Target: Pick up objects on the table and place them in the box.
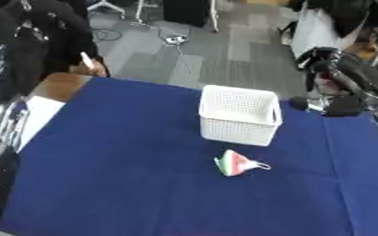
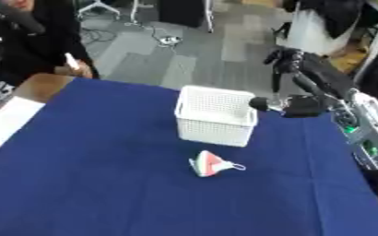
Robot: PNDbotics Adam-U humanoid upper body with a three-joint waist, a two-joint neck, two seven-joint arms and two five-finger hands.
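Observation:
A white perforated box (image 2: 215, 116) stands upright on the blue tablecloth (image 2: 95, 161), a little behind the middle. In front of it, apart from it, lies a small red, white and green wedge-shaped object (image 2: 210, 164) with a thin loop at its right. My right arm comes in from the upper right. Its dark right hand (image 2: 298, 107) hovers just to the right of the box's right rim, above the cloth. It is too blurred to read how the hand is set, and nothing shows in it. My left hand shows at the upper left.
My grey right forearm with green lights (image 2: 362, 138) is over the table's right edge. A brown wooden corner (image 1: 63, 85) and a white surface (image 1: 39, 115) lie past the cloth's left edge, with my dark and silver left arm beside them. Wide blue cloth surrounds the wedge.

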